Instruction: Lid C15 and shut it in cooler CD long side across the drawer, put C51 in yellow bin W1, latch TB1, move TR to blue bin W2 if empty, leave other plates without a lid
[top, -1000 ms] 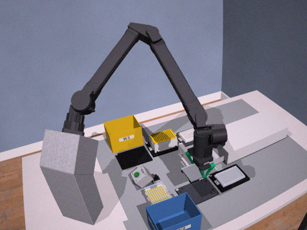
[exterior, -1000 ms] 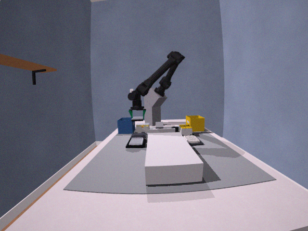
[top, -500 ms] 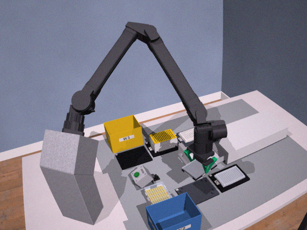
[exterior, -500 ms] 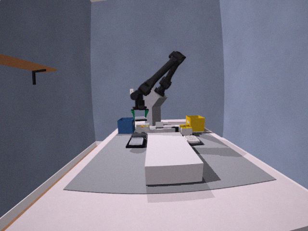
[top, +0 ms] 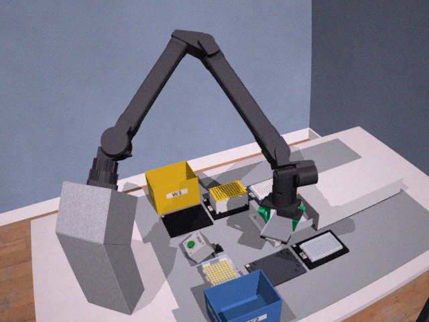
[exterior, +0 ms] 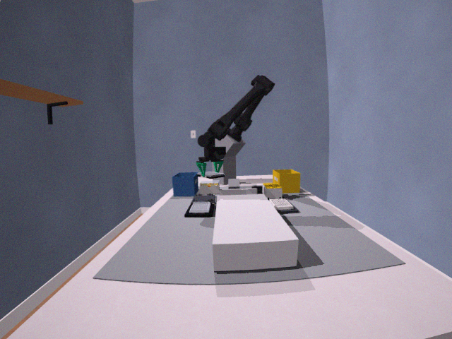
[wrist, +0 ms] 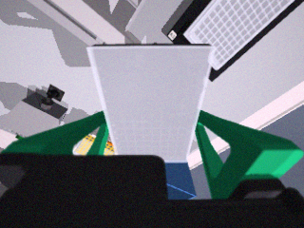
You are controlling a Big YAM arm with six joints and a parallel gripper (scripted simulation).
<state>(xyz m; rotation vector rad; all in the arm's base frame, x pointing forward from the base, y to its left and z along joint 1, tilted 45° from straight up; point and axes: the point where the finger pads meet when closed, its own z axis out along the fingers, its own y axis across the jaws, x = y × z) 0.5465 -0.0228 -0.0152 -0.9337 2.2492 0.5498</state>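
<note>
On the bench (top: 363, 138) the cooler CD (top: 360, 187) looks open. The yellow bin W1 (top: 171, 187) and blue bin W2 (top: 242, 301) show nothing inside. A plate (top: 320, 246) sits unlidded in its nest. The jaws pinch the plate lid (top: 277, 229), carried above the deck, so nearly everything remains.

bench (top: 381, 291) | grey mat (top: 377, 239) | yellow bin (top: 171, 187) | blue bin (top: 242, 301)
</note>
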